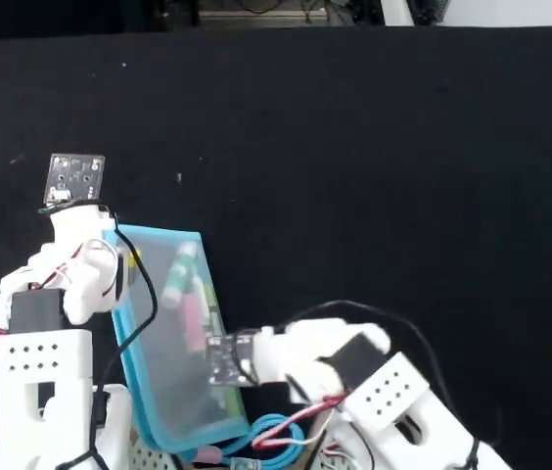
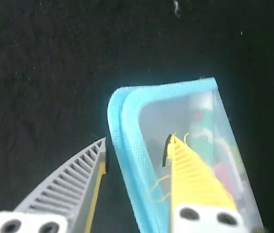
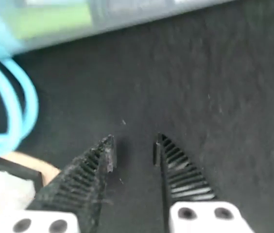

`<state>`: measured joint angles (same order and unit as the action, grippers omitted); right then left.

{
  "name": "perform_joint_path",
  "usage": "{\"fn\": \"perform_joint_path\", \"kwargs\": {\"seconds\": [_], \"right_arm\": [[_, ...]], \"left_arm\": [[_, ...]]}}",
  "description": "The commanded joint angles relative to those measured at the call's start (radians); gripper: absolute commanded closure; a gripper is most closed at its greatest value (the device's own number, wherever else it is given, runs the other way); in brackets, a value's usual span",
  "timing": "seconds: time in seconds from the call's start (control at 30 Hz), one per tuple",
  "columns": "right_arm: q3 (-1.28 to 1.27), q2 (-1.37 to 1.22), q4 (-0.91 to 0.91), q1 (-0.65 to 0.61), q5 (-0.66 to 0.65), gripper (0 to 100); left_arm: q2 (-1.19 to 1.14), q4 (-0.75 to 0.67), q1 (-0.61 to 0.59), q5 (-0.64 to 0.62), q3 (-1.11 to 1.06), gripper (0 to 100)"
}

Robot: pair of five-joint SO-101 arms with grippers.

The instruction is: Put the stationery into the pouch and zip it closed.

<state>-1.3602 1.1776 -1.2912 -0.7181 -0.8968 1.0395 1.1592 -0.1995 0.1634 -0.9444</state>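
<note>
1. Work surface: a black cloth-covered table [image 1: 374, 147].
2. Task object: a rectangular pouch [image 1: 159, 377] with a clear plastic face and light-blue fabric edging. In the high view it lies flat at 7 o'clock, with its long axis running from 11 o'clock to 5 o'clock.
3. Contents: a green-and-white marker [image 1: 180, 269] and a pink stick-shaped item [image 1: 193, 318] lie inside the pouch, under the clear face, toward its 12 o'clock end. Any print on them is too small to read.
4. Zip: the frames do not show whether it is closed.
5. Left arm [image 1: 61, 294]: a white arm at 8 o'clock in the high view, against the pouch's 9 o'clock long edge.
6. Left gripper [image 2: 137, 143]: the jaws are part open. The yellow ribbed finger [image 2: 190, 174] lies over the clear face of the pouch [image 2: 127, 126]. The grey ribbed finger [image 2: 74, 179] is over bare cloth just beside the blue edging. The pouch corner sits between them, unclamped. The marker [image 2: 202, 121] shows through the plastic beyond the yellow finger.
7. Right arm [image 1: 354, 367]: a white arm at 5 o'clock in the high view, its wrist at the pouch's 3 o'clock long edge.
8. Right gripper [image 3: 133, 145]: the two black ribbed fingers stand apart over the cloth, gripping nothing. The pouch [image 3: 127, 17] is near, beyond the tips.
9. Other item: a looped light-blue cable [image 1: 271, 431] at 6 o'clock, just beside the pouch's near corner.
</note>
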Motion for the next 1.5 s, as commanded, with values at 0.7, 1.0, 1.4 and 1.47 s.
{"fn": "perform_joint_path", "kwargs": {"seconds": [0.7,1.0,1.4,1.47], "right_arm": [[0.005,0.019,0.046,-0.164,0.091,86.7],[0.004,0.019,0.049,-0.164,0.084,86.7],[0.002,0.021,0.049,-0.163,0.084,86.8],[0.002,0.021,0.049,-0.163,0.084,86.8]], "left_arm": [[-0.272,0.137,-0.236,-0.071,0.191,73],[-0.623,0.147,-0.107,-0.069,0.309,73],[-0.624,0.048,-0.081,-0.066,0.242,73],[-0.624,0.014,-0.064,-0.069,0.234,73]]}}
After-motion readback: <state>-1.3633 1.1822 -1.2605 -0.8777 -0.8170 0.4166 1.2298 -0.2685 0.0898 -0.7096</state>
